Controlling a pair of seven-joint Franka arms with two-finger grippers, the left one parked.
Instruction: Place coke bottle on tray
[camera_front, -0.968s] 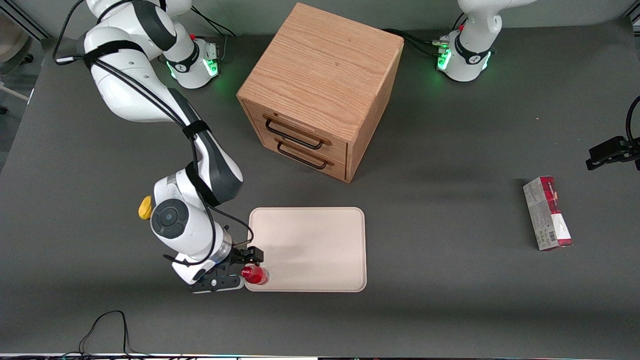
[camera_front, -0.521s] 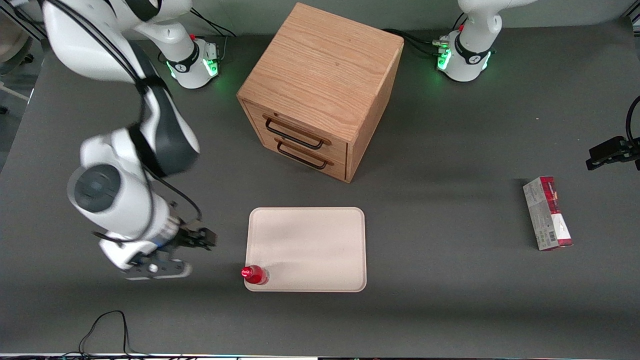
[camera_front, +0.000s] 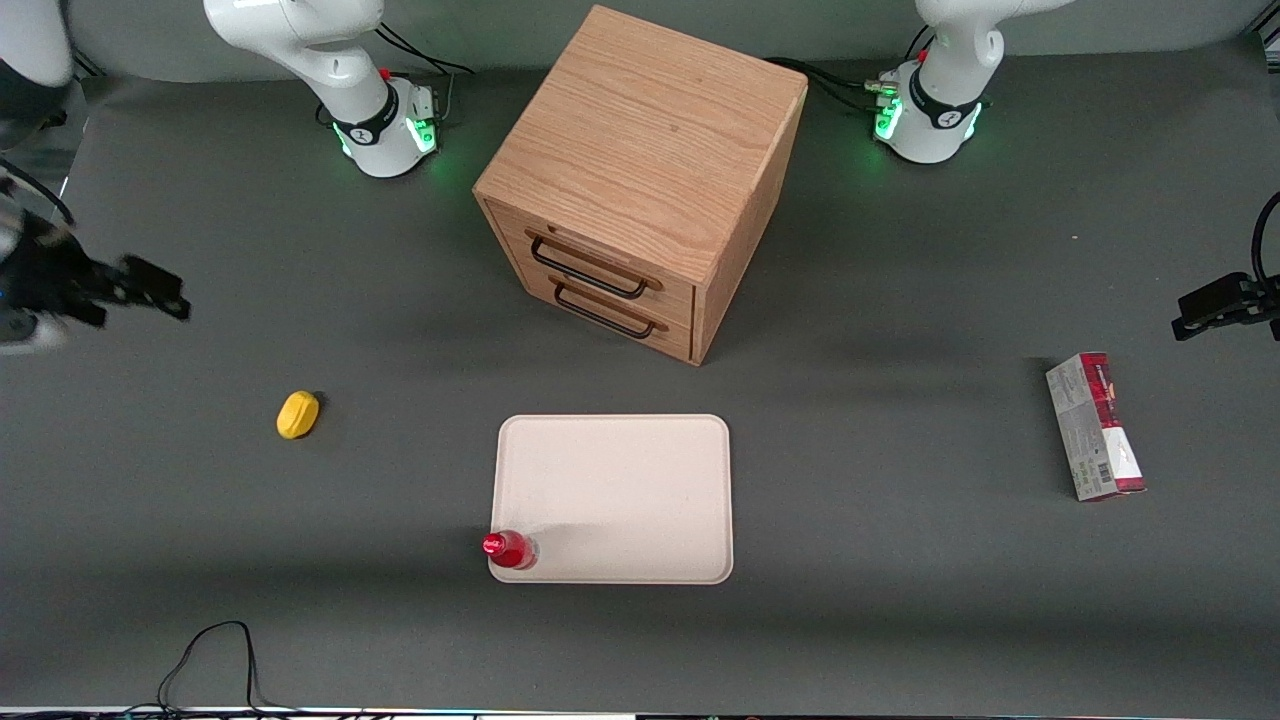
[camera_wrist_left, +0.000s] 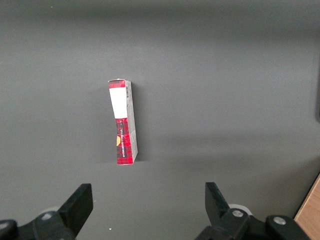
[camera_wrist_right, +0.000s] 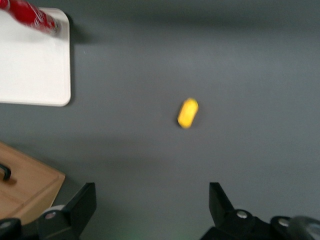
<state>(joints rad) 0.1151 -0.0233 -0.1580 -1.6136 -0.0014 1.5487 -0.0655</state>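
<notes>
On a dark grey table (camera_front: 900, 600), seen from the front, a small red coke bottle (camera_front: 510, 550) stands upright on a pale cream tray (camera_front: 630, 480). It sits in the tray's corner nearest the camera and toward the working arm's end, close against the low rim. Nothing touches the bottle.

High above the working arm's end of the table, well apart from the tray, hangs the gripper (camera_front: 140, 285) — a dark, blurred shape at the edge of the front view. From the right wrist view its two black fingers (camera_wrist_right: 77, 207) stand wide apart, released and holding nothing, with bare table showing between them.

A yellow lemon-like lump (camera_front: 297, 414) lies on the table between the gripper and the tray, farther from the camera than the bottle. The right wrist view also shows this lump (camera_wrist_right: 188, 113), the tray's rounded corner (camera_wrist_right: 55, 95), and the bottle (camera_wrist_right: 32, 15) on the tray.

Farther from the camera than the tray stands a wooden drawer cabinet (camera_front: 640, 170), turned at an angle — two drawers with dark handles (camera_front: 590, 268) face the tray.

Toward the parked arm's end lies a red-and-grey carton (camera_front: 1095, 427), flat on the table and well apart from everything else; it also shows in the left wrist view (camera_wrist_left: 123, 122).

A black cable (camera_front: 215, 650) loops at the table edge nearest the camera.
</notes>
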